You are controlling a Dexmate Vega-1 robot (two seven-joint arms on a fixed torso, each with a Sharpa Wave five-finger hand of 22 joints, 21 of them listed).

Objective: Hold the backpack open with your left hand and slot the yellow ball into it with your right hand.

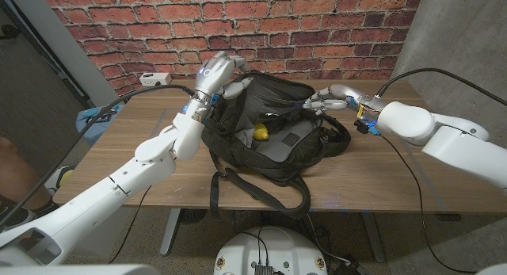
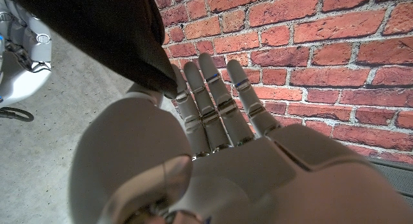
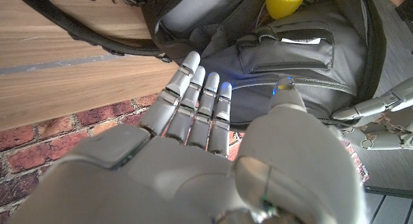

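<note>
The black backpack [image 1: 273, 140] lies in the middle of the wooden table [image 1: 380, 176], its mouth gaping toward me. The yellow ball [image 1: 260, 133] sits inside the opening on the grey lining, and the ball [image 3: 286, 1] also shows above the grey pocket in the right wrist view. My left hand [image 1: 219, 74] is at the bag's far left rim and holds the upper flap up; black fabric [image 2: 110, 37] drapes over the thumb side of that hand [image 2: 213, 114]. My right hand [image 1: 331, 97] hovers at the bag's right side with fingers spread and nothing in it; my right hand [image 3: 200, 114] reaches toward the grey panel.
A white power strip [image 1: 156, 78] lies at the table's back left by the brick wall. The backpack's straps [image 1: 261, 194] trail over the front edge. A black cable [image 1: 412, 172] runs across the right of the table. A person's shoe [image 1: 62, 177] shows at left.
</note>
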